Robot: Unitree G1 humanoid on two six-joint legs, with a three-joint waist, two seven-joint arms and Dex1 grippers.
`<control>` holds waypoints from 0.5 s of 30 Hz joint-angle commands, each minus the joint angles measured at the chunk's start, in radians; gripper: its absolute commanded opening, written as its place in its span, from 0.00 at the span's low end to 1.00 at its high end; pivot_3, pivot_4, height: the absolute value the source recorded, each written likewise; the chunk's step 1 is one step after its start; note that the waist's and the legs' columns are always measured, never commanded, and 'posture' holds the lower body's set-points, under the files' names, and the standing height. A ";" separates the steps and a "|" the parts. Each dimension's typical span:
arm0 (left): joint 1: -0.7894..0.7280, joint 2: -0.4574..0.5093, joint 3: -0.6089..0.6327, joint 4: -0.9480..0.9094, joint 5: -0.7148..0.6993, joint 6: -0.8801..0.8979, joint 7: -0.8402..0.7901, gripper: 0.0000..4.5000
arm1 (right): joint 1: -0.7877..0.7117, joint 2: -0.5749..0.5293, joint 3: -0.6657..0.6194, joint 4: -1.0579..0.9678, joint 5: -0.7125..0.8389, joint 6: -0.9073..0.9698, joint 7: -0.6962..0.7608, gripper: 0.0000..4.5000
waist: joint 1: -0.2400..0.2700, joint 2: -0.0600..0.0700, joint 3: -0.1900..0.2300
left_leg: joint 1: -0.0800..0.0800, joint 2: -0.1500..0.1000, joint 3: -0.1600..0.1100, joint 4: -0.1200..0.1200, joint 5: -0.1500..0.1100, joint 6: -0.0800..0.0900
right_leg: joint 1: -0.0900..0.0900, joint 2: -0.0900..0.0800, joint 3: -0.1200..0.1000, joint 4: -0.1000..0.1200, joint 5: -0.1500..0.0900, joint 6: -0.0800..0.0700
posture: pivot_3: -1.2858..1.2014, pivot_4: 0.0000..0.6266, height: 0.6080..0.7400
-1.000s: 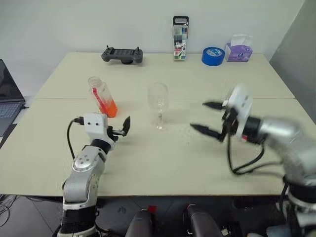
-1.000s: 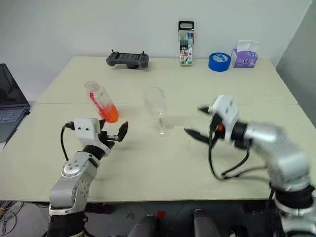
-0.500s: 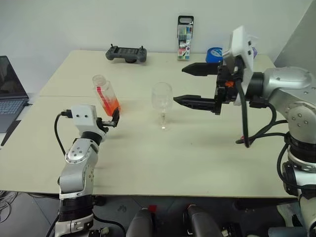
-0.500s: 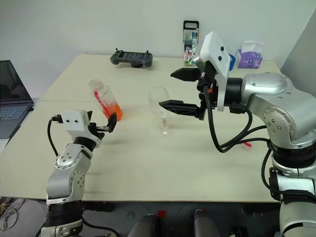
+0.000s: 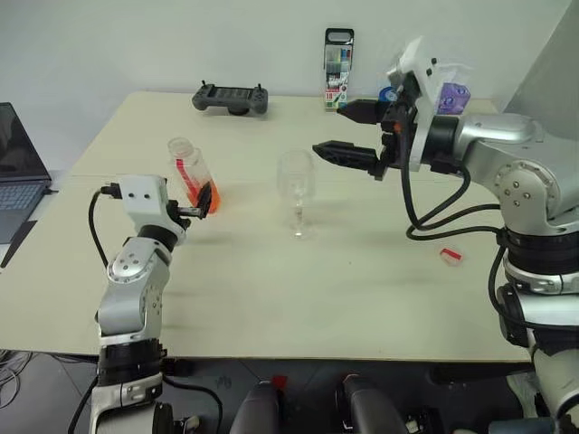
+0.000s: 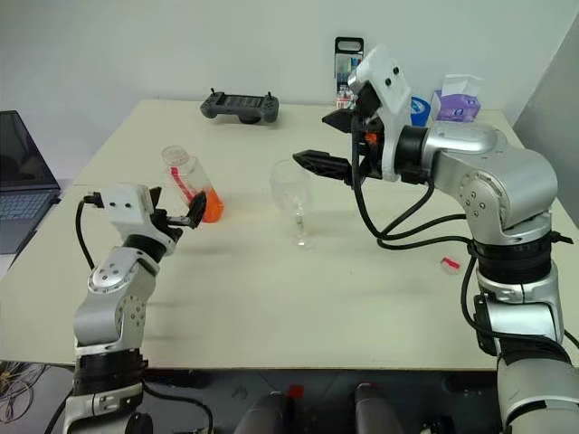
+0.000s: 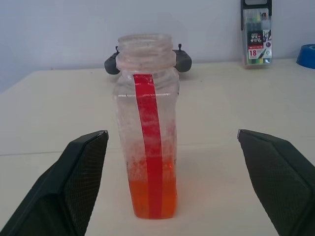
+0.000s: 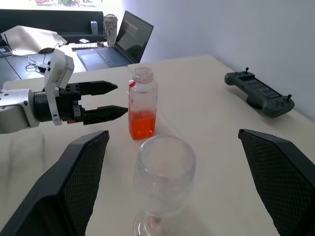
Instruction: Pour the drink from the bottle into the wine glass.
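Laptop (image 5: 14,172): sat at the far left edge, at about 9 o'clock from the bottle, lid up.
Left gripper (image 5: 204,204): fingers spread wide and holding nothing; it hung level just in front of the bottle, tips flanking its lower part without touching.
Bottle (image 5: 192,174): stood upright on the table (image 5: 298,298), cap off, mouth open, a red strip running down its side.
Drink (image 7: 151,198): orange-red liquid filled only the bottom of the bottle.
Game controller (image 5: 229,98): lay at the table's far edge, at about 12 o'clock from the bottle.
Wine glass (image 5: 295,191): stood upright and looked empty, at about 3 o'clock from the bottle, well apart from it.
Marker pack (image 5: 338,57): stood at the far edge, at about 12 o'clock from the glass.
Right gripper (image 5: 346,131): jaws wide apart and empty; it was raised above the table at roughly 2 o'clock from the glass, pointing toward it.
Red-and-white cap (image 5: 450,257): lay on the table at about 4 o'clock from the glass.
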 commanded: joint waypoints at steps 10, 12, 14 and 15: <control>-0.166 0.029 0.013 0.241 0.030 -0.147 -0.003 1.00 | -0.012 0.006 -0.006 0.000 -0.018 -0.041 0.005 1.00 | 0.000 0.000 0.000 | 0.000 0.000 -0.001 0.000 0.000 0.000 | 0.000 -0.001 -0.001 0.001 0.000 0.000 | 0.52 0.24 1.00; -0.221 0.035 0.006 0.343 0.043 -0.186 -0.011 1.00 | -0.009 0.008 0.004 0.007 -0.029 -0.050 0.006 1.00 | 0.000 0.000 0.000 | 0.000 0.000 0.000 0.000 0.000 0.000 | 0.000 0.000 -0.001 0.001 0.000 0.000 | 0.52 0.24 1.00; -0.267 0.041 0.004 0.430 0.050 -0.226 -0.024 1.00 | -0.007 0.010 0.005 0.008 -0.032 -0.052 0.008 1.00 | 0.000 0.000 0.000 | 0.000 -0.001 0.000 0.000 0.000 0.000 | 0.000 -0.001 -0.001 0.001 0.000 0.000 | 0.52 0.24 1.00; -0.291 0.044 0.003 0.470 0.050 -0.247 -0.035 1.00 | -0.008 0.010 0.005 0.008 -0.034 -0.051 0.009 1.00 | 0.000 0.000 0.000 | 0.000 -0.001 0.000 0.000 0.000 0.000 | 0.000 -0.001 -0.001 0.001 0.000 0.000 | 0.52 0.24 1.00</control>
